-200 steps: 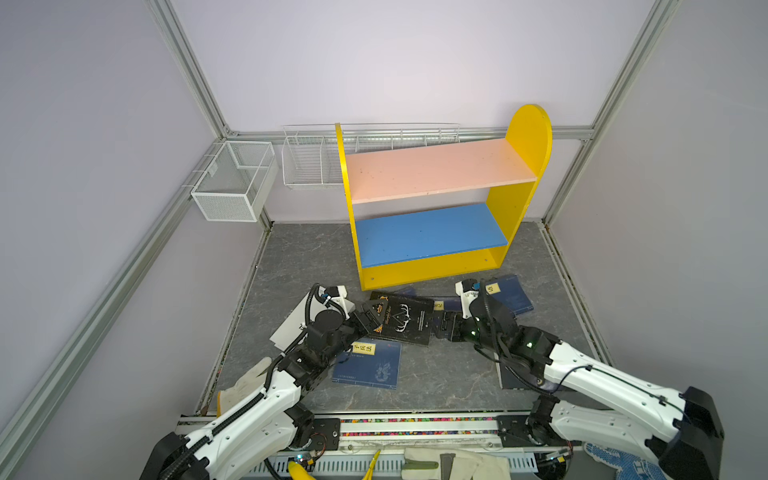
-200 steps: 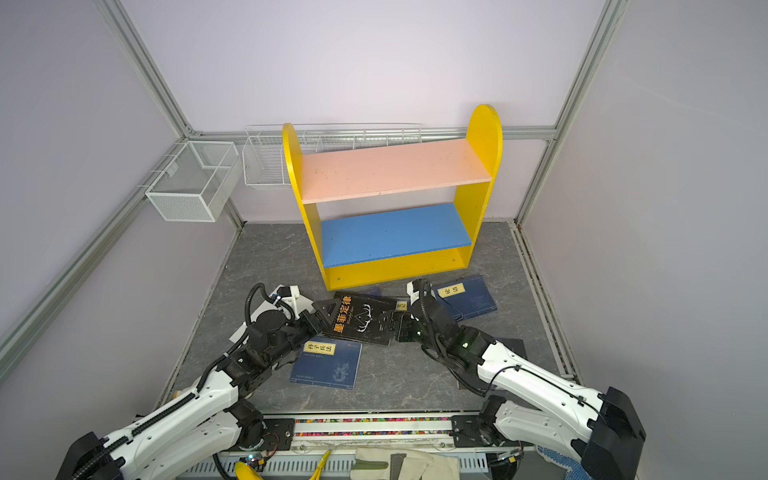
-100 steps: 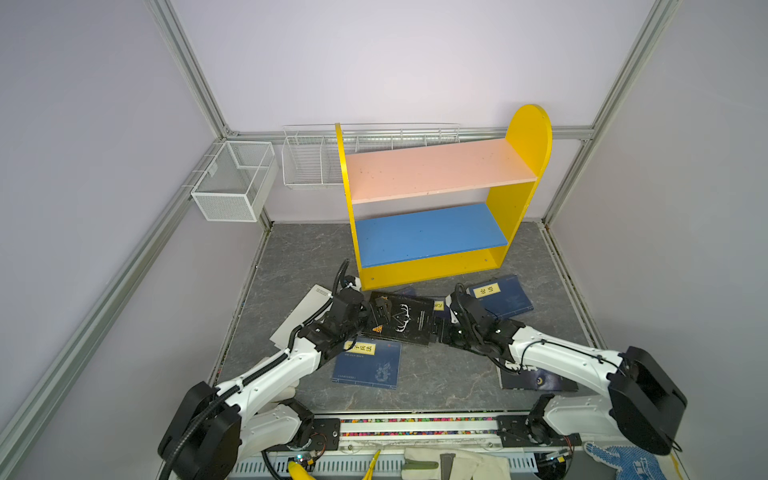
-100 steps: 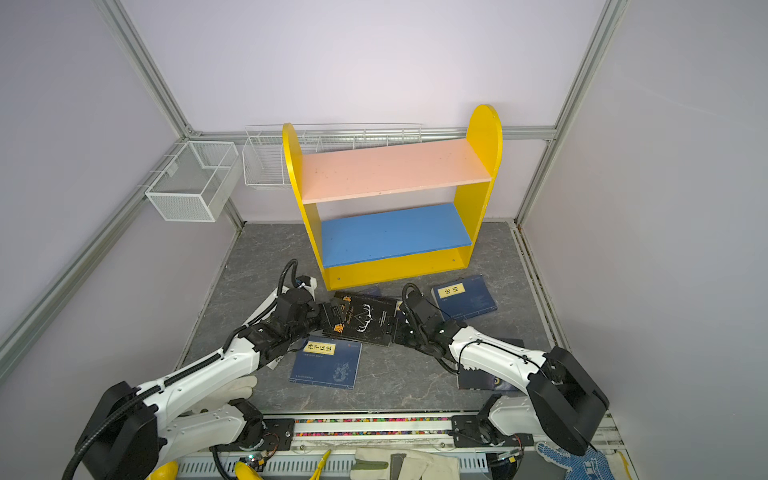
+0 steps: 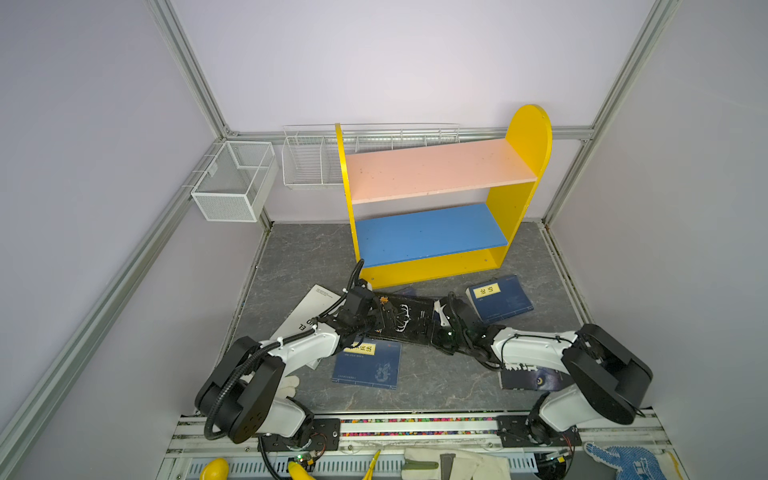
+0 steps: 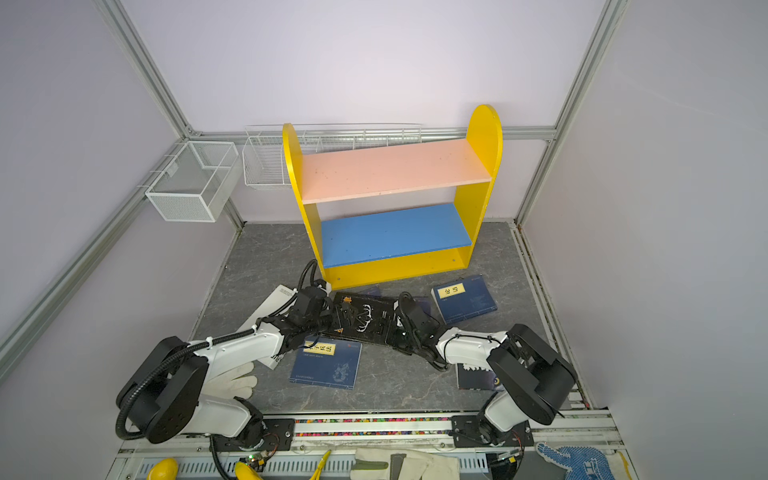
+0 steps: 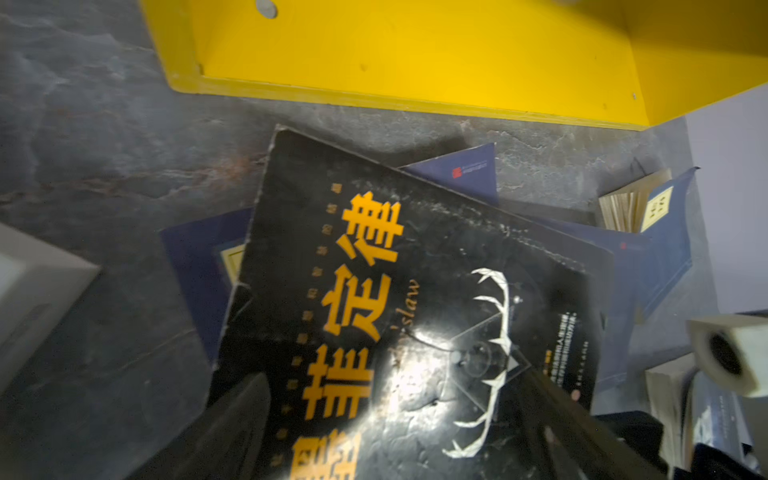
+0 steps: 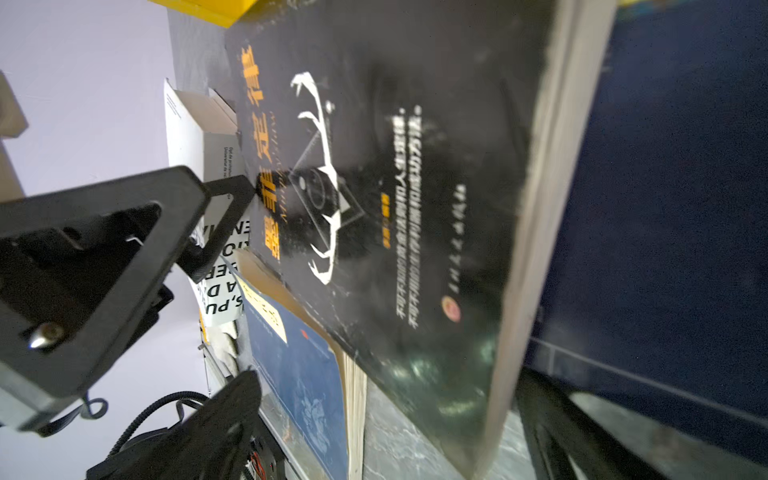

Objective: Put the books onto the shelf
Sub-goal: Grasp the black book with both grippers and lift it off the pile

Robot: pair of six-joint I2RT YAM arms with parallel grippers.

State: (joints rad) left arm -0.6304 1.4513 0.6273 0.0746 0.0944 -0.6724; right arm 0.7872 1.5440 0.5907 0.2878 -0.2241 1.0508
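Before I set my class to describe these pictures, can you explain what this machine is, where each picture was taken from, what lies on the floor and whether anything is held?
These are two robot arms, each ending in a two-fingered gripper. Two pictures come from a twin camera overhead, so they look nearly alike; the two close-ups come from cameras on the arms' wrists. At the back stands a yellow shelf with a pink and a blue board, both bare. Books lie on the grey floor: a black book with orange lettering resting on navy ones, one navy book nearer the arms, a second navy book to the right, and a white book partly under the left arm. The left gripper and right gripper reach to opposite ends of the black book, jaws open. Nothing looks gripped.
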